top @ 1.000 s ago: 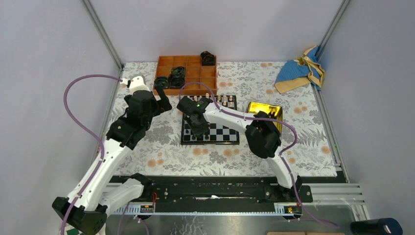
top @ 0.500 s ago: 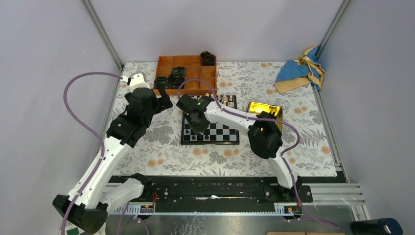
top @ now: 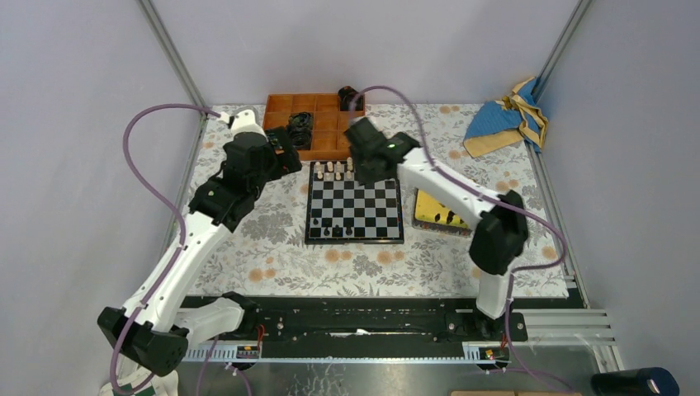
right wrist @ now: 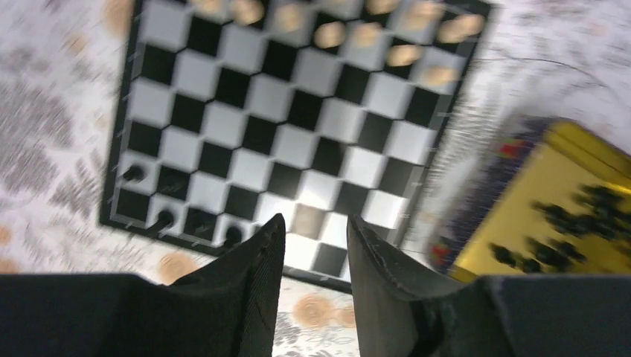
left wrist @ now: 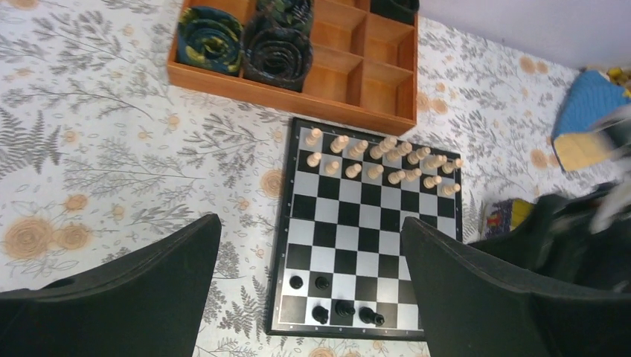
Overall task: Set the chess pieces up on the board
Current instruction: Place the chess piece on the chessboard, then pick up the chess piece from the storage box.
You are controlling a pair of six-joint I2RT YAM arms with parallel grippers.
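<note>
My left pincer [left wrist: 309,223] hangs high over the flowered cloth [left wrist: 111,171], its two fingers wide apart with nothing between them. Through the gap, below and ahead of it, lies the board [left wrist: 350,238]. A handful of black chess pieces [left wrist: 344,307] stand on the two rows of the board nearest this pincer, gathered toward the board's left side, while the cream chessmen [left wrist: 379,160] fill the two rows farthest from it. Beyond the board, farther ahead, sits the orange tray [left wrist: 372,111]; black coiled rings [left wrist: 279,56] lie in its compartments to the front-left of the pincer. Far off to its right I see a blue cloth [left wrist: 588,104].

My right pincer [right wrist: 314,221] also hovers above the board; its fingers stand a narrow way apart and grip nothing, with bare checks showing through the slit. This view is blurred. I can make out three of the black pieces ahead and to the left of its left finger, along the board's near edge. To the pincer's right, just beside the board, lies the yellow tin [right wrist: 565,163], with more of the black pieces loose inside it. The cream ones are pale smears at the far end.
</note>
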